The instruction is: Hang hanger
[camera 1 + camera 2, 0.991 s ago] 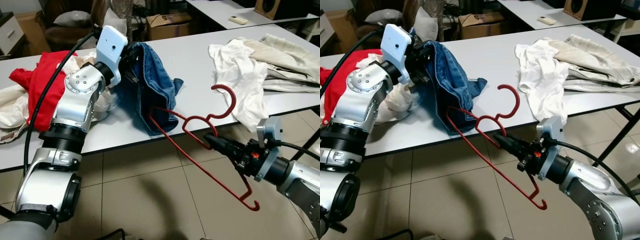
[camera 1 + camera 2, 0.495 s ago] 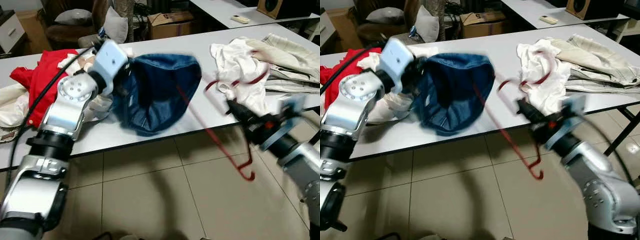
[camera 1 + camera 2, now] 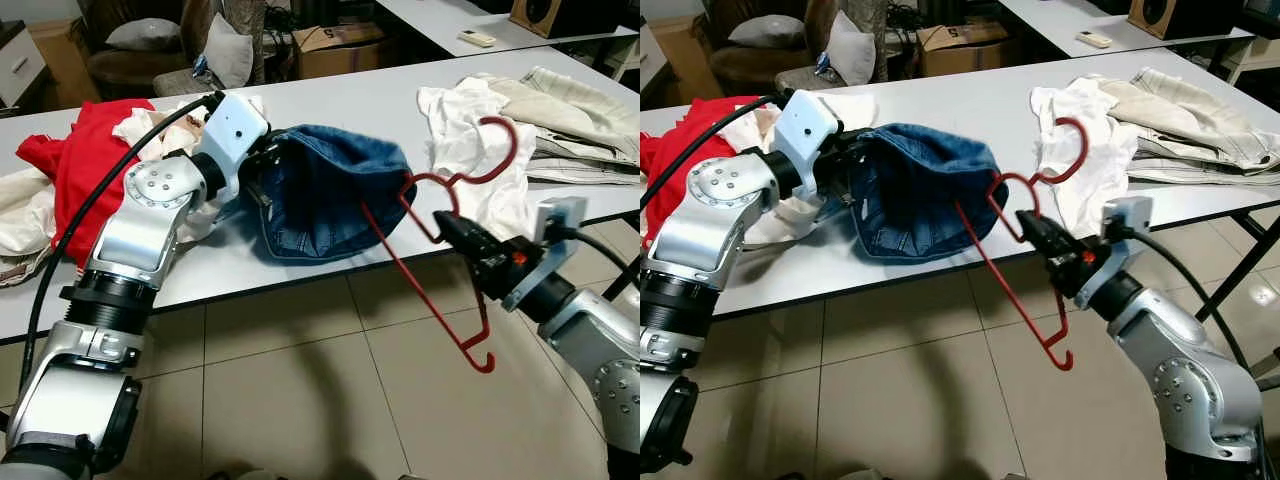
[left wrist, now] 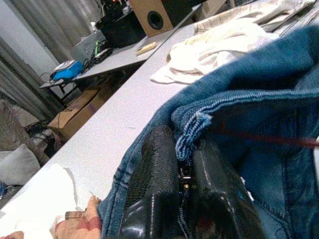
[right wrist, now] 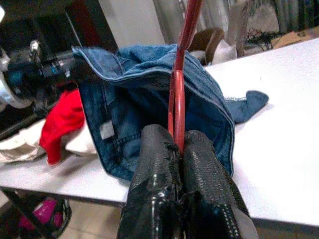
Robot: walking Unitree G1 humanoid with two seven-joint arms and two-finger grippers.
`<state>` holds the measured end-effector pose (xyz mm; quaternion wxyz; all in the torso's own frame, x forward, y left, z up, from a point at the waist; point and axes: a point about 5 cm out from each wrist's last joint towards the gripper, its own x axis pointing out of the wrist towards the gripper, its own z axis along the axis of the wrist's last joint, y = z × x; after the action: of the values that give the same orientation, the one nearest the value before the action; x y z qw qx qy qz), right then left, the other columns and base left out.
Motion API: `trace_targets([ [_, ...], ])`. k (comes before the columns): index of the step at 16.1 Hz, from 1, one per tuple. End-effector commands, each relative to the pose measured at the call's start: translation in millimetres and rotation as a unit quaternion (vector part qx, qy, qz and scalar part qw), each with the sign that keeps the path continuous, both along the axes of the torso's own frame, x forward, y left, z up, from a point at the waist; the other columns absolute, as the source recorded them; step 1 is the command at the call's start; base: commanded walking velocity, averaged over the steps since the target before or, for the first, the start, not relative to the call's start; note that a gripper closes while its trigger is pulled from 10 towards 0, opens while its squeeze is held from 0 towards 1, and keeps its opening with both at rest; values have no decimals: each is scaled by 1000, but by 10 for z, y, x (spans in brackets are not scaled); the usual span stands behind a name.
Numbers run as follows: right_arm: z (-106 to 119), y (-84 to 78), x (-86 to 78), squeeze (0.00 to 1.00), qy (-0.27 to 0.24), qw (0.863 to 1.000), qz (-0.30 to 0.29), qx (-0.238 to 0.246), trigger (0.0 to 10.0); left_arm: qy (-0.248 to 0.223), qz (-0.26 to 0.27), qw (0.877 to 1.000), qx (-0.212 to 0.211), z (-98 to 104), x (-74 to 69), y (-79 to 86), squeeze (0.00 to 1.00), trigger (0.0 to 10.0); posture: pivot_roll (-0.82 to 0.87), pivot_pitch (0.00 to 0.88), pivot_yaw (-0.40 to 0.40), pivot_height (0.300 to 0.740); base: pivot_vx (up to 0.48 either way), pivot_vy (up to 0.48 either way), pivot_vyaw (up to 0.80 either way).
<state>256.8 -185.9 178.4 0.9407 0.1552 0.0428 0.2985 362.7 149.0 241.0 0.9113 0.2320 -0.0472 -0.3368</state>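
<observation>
Over the table edge, right claw (image 3: 1030, 226) grips hanger (image 3: 1012, 268), seemingly inside jeans (image 3: 915, 190).

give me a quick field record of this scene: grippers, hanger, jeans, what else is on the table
left gripper: shut on the denim garment's waistband edge, holding it up over the table
right gripper: shut on the red hanger near its neck
hanger: one arm reaches inside the denim garment, the other hangs off the table edge
table: white
other items: red cloth on the robot's left, white clothes on its right

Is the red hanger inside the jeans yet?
Partly in. One arm of the red hanger pokes into the jeans, which the left gripper holds open.
</observation>
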Motion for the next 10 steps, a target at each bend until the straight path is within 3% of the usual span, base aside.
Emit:
trace_targets([
  [1, -57, 26, 52, 0, 18, 1000, -1, -18, 10000, -21, -21, 999, -17, 196, -42, -25, 0, 0, -119, 0, 57, 740, 0, 0, 0],
  [3, -36, 2, 188, 0, 10, 999, -40, -9, 10000, 1, -61, 998, 2, 220, -127, -65, 0, 0, -116, 0, 55, 740, 0, 0, 0],
  [6, 189, 151, 219, 0, -35, 998, 19, 43, 10000, 33, -66, 992, 106, 22, -167, 2, 0, 0, -109, 0, 53, 740, 0, 0, 0],
  [9, 228, 172, 250, 0, -38, 996, 19, 74, 10000, 43, -79, 992, 92, 7, -198, -34, 0, 0, -105, 0, 49, 740, 0, 0, 0],
  [10, 250, 169, 330, 0, -35, 991, -9, 128, 10000, 58, -121, 990, 54, 60, -279, -107, 0, 0, -104, 0, 50, 740, 0, 0, 0],
])
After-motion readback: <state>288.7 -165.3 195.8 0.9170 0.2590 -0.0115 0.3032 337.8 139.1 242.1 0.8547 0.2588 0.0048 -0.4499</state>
